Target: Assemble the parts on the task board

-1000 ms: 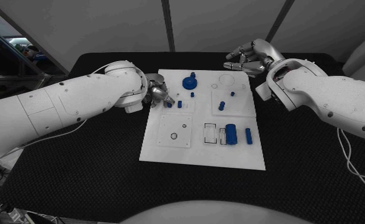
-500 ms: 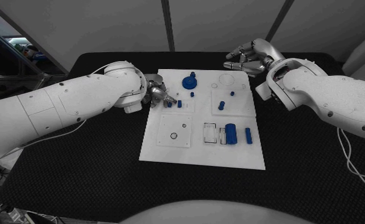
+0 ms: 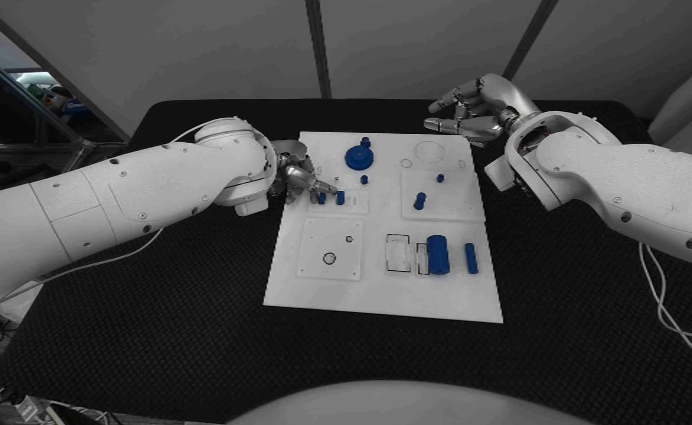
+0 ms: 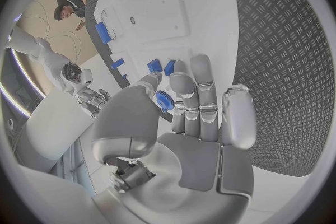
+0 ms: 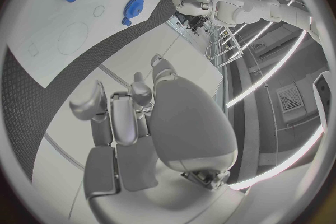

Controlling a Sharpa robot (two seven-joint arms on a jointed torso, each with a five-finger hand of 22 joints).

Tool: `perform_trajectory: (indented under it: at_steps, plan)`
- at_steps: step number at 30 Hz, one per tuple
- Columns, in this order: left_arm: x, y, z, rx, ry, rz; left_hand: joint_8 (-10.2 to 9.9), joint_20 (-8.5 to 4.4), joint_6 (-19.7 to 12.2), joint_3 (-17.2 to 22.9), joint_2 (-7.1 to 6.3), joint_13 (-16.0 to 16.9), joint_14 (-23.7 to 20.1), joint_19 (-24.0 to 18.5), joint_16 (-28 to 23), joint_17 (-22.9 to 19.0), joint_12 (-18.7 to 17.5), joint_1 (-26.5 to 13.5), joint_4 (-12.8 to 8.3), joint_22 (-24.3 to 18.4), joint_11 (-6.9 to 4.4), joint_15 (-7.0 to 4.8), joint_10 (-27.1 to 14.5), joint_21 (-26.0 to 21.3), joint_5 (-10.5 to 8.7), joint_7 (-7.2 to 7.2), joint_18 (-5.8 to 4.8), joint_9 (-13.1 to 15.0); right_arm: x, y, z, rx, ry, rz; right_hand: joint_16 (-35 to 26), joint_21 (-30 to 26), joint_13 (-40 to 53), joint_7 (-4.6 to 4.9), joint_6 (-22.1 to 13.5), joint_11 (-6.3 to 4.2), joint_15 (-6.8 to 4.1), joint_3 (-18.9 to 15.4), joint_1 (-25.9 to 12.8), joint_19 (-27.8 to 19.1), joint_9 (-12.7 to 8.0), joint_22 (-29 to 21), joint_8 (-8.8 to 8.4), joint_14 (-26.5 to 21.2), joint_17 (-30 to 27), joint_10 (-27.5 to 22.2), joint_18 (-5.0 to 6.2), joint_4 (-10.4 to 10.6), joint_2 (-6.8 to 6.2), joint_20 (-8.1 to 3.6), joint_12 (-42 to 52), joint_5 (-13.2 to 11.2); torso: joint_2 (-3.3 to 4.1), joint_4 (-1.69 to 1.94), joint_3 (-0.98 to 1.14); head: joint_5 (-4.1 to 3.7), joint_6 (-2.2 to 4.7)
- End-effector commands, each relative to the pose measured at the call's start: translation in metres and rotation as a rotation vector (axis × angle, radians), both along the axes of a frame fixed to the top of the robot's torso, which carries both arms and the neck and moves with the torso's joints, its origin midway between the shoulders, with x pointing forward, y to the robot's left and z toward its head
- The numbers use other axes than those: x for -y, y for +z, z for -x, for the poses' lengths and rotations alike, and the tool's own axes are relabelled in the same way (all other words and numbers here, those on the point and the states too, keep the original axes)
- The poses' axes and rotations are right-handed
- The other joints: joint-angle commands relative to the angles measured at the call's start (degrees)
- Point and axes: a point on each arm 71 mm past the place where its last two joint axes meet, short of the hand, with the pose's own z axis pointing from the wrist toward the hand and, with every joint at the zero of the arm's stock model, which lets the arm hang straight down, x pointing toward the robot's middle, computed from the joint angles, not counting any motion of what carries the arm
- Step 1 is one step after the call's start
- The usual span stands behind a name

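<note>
Fingers of the left hand (image 3: 299,178) are curled together at the left edge of the task board (image 3: 332,290), and the left wrist view shows a small round blue part (image 4: 164,100) on the board, visible between thumb and fingertips (image 4: 181,84). Fingers of the right hand (image 3: 469,113) are drawn in over the table just past the board's far right corner, with nothing visible in them.

On the board, the gear-shaped disc (image 3: 359,156) sits near the far edge, and the thick blue cylinder (image 3: 438,254) lies beside its slot near the right side, long axis running toward the robot, with a slimmer bar (image 3: 470,255) just beside it. 2 short pegs (image 3: 330,198) stand directly ahead of the left fingertips, almost touching them.

The left hand is far nearer those pegs than the right.
</note>
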Motion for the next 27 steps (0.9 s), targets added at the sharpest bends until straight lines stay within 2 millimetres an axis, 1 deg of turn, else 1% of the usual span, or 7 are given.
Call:
perform_trajectory:
  at_steps: [1, 17, 18, 19, 20, 25, 27]
  plan:
    - [-0.001, 0.004, -0.001, 0.031, 0.045, 0.052, -0.4, -0.08, -0.4, -1.0, 0.24, -1.1, 0.1, -0.6, 0.0, 0.0, -1.1, 0.6, 0.3, 3.6, 0.17, -0.12, -0.7, -0.7, -0.02, 0.18, -3.77, -0.1, -0.001, 0.001, 0.0, 0.005, 0.005, 0.0, -0.4, -0.3, 0.0, -0.16, -0.3, -0.07, -0.55, 0.1, -0.5, -0.4, -0.1, -0.1, 0.35, 2.0, -0.1, -0.4, 0.31, 0.2, 0.25, -0.12, -0.2, 0.2, 0.02, -0.01, 0.0, -0.05, 0.06]
    - [-0.01, 0.032, -0.006, 0.174, 0.089, 0.256, -3.4, 2.43, -10.7, -10.7, -0.44, -11.4, -2.0, -8.6, -2.9, -2.1, -11.4, 7.8, 3.3, -7.9, 4.21, 2.78, -12.6, -14.4, 0.45, 4.72, -0.59, -1.5, 0.001, 0.0, -0.001, 0.004, -0.001, 0.002, -0.4, -0.3, 0.0, -0.16, -0.3, -0.07, -0.55, 0.1, -0.5, -0.4, -0.1, -0.1, 0.35, 2.0, -0.1, -0.4, 0.31, 0.2, 0.25, -0.12, -0.2, 0.2, 0.01, -0.02, 0.04, -0.27, 0.32]
    - [-0.009, 0.034, -0.007, 0.19, 0.082, 0.271, -3.3, 2.61, -11.2, -11.2, -0.36, -11.6, -1.5, -9.2, -0.4, 0.1, -11.5, 8.4, 3.6, -8.7, 4.39, 2.88, -13.2, -15.5, 0.46, 4.93, -0.35, -1.7, 0.001, 0.0, -0.002, 0.004, -0.002, 0.002, -0.4, -0.3, 0.0, -0.16, -0.3, -0.07, -0.55, 0.1, -0.5, -0.4, -0.1, -0.1, 0.35, 2.0, -0.1, -0.4, 0.31, 0.2, 0.25, -0.12, -0.2, 0.2, 0.01, -0.01, 0.04, -0.29, 0.35]
    - [-0.007, 0.036, -0.007, 0.208, 0.072, 0.288, -3.3, 2.52, -11.8, -11.7, -0.22, -11.9, 5.3, -10.4, 21.9, 18.8, -11.8, 9.3, 3.7, -10.3, 4.41, 2.59, -14.3, -17.4, 0.43, 4.93, 0.14, -1.9, 0.002, 0.0, -0.002, 0.004, -0.002, 0.002, -0.4, -0.3, 0.0, -0.16, -0.3, -0.07, -0.55, 0.1, -0.5, -0.4, -0.1, -0.1, 0.35, 2.0, -0.1, -0.4, 0.31, 0.2, 0.25, -0.12, -0.2, 0.2, 0.0, 0.0, 0.04, -0.33, 0.36]
    - [-0.005, 0.038, -0.007, 0.23, 0.056, 0.308, -3.3, 2.74, -12.7, -11.9, 0.2, -12.4, 4.2, -14.8, 22.8, 19.2, -12.6, 11.2, 3.5, -15.8, 4.93, 3.14, -16.5, -24.3, 0.31, 5.43, 1.48, -2.2, 0.002, 0.0, -0.002, 0.004, -0.002, 0.002, -0.4, -0.3, 0.0, -0.16, -0.3, -0.07, -0.55, 0.1, -0.5, -0.4, -0.1, -0.1, 0.35, 2.0, -0.1, -0.4, 0.31, 0.2, 0.25, -0.12, -0.2, 0.2, 0.0, 0.0, 0.04, -0.39, 0.38]
    - [0.012, 0.046, -0.007, 0.386, -0.07, 0.368, -5.4, 4.96, -16.2, -7.5, 2.23, -16.4, -10.1, -24.1, 6.5, 3.4, -18.3, 23.4, -0.9, -25.3, 7.3, 5.58, -26.3, -38.0, 0.45, 8.29, 2.39, -5.0, 0.002, 0.0, -0.002, 0.004, -0.002, 0.0, -0.4, -0.4, -0.1, -0.16, -0.4, -0.07, -0.55, 0.1, -0.6, -0.5, -0.1, -0.2, 0.37, 2.0, -0.1, -0.5, 0.34, 0.2, 0.24, -0.13, -0.2, 0.3, 0.01, 0.02, 0.06, -0.7, 0.63]
    - [0.019, 0.045, -0.005, 0.446, -0.134, 0.365, -7.5, 5.41, -15.8, -3.3, 2.08, -19.6, -14.6, -25.2, 5.1, 1.7, -21.1, 28.6, -2.9, -27.5, 7.69, 6.28, -26.9, -41.2, -6.04, 7.91, 2.99, -7.6, 0.001, 0.0, -0.002, 0.005, 0.0, -0.001, -0.5, -0.5, -0.2, -0.16, -0.4, -0.07, -0.55, 0.1, -0.6, -0.5, -0.1, -0.3, 0.37, 1.9, -0.2, -0.5, 0.36, 0.2, 0.24, -0.13, -0.3, 0.3, 0.03, -0.04, 0.03, -0.81, 0.89]
